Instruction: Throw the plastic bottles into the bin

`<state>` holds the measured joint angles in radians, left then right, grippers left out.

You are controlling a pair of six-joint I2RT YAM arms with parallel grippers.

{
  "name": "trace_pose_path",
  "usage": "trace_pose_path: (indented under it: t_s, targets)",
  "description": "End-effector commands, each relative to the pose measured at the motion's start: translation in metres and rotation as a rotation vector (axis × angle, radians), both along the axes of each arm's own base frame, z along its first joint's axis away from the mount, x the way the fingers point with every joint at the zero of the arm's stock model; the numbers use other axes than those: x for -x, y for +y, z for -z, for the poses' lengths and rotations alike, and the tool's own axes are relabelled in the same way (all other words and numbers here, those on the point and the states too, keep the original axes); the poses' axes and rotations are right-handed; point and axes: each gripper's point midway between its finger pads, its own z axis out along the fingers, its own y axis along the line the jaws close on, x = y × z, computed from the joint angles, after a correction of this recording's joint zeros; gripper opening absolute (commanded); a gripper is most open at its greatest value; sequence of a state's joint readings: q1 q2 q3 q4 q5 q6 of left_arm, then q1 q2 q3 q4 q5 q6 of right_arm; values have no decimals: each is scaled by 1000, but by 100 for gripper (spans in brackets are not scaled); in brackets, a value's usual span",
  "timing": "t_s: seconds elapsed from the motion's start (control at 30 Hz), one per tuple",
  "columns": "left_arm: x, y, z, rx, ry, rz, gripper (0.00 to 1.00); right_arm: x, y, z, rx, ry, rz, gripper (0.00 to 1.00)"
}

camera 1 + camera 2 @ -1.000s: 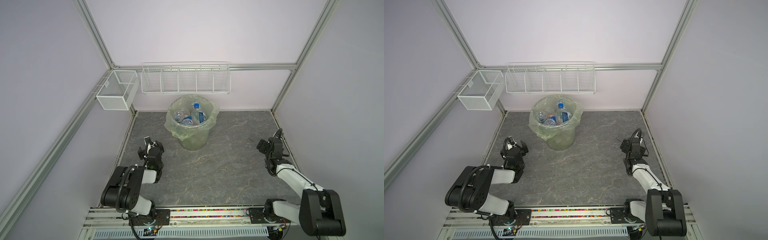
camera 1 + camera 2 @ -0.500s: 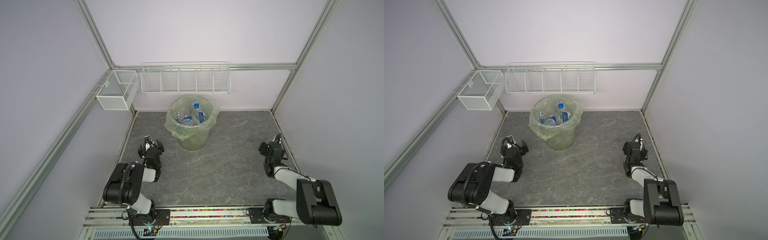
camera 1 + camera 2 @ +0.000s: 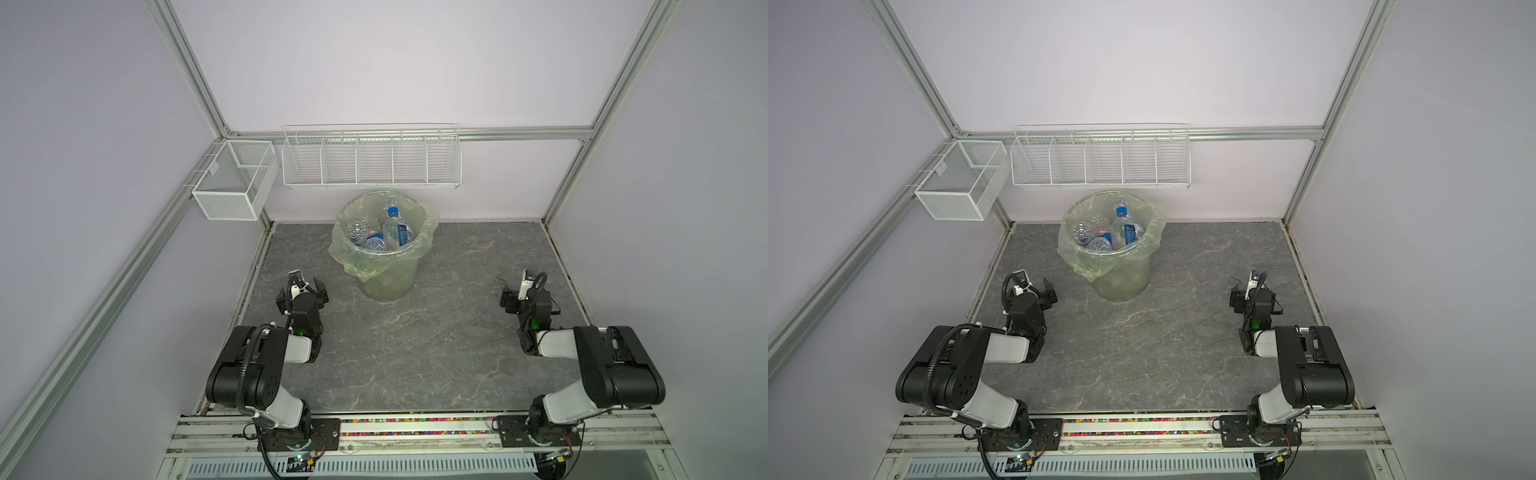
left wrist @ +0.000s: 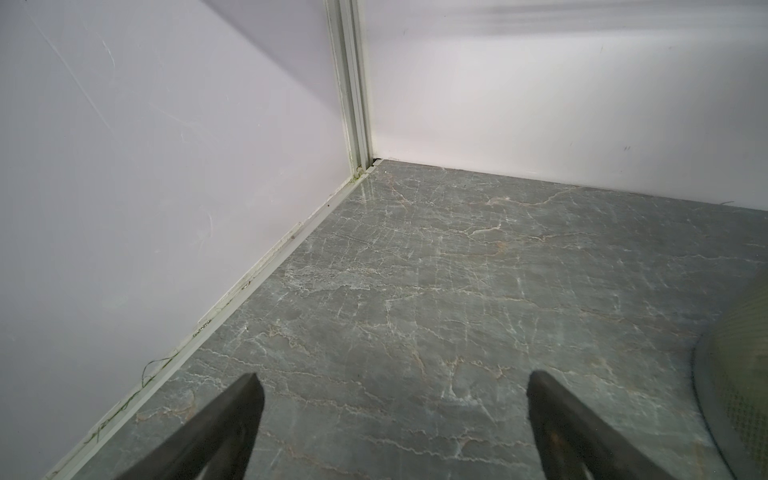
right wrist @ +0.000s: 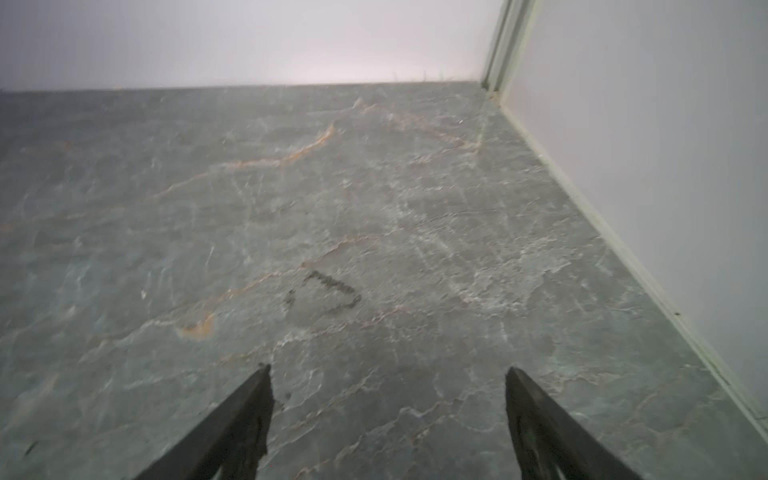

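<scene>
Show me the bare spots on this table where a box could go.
Widest free patch: the table middle, bordered by the bin, the left gripper and the right gripper. Also bare: right of the bin to the side wall. Crowded only inside the bin, holding the plastic bottles.

The table (image 3: 415, 332) has a grey, marble-patterned top with pale and orange veins, smooth with a faint sheen. The bin (image 3: 390, 286) is translucent pale-green plastic, lined with a thin, crinkled light-green film bag (image 3: 345, 253). The plastic bottles (image 3: 395, 230) inside are clear and glossy. On the back wall hangs a white-coated wire rack (image 3: 371, 160); beside it is a white fine-mesh basket (image 3: 232, 187). The frame posts (image 3: 195, 83) look like satin aluminium, and the walls (image 3: 374, 62) are matt pale lilac panels. The left end effector (image 4: 390, 386) and right end effector (image 5: 388, 374) have dark matt fingers (image 5: 245, 415), ragged along the edges.
</scene>
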<state>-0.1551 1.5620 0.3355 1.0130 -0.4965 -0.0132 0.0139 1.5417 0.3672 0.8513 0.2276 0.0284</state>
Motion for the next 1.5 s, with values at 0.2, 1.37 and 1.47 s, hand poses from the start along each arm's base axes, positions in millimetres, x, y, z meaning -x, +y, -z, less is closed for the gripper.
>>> trace_pose_path:
  t_s: [0.2,1.37,1.47]
  targets:
    - [-6,1,-6,-9,-16,2,99,-8,12,-15,19,-52,-85,88]
    - [-5,1,-6,-10,-13,2,99,-9,12,-13,20,-38,-86,88]
    - [-5,1,-6,-10,-14,2,99,-8,12,-13,19,-40,-86,88]
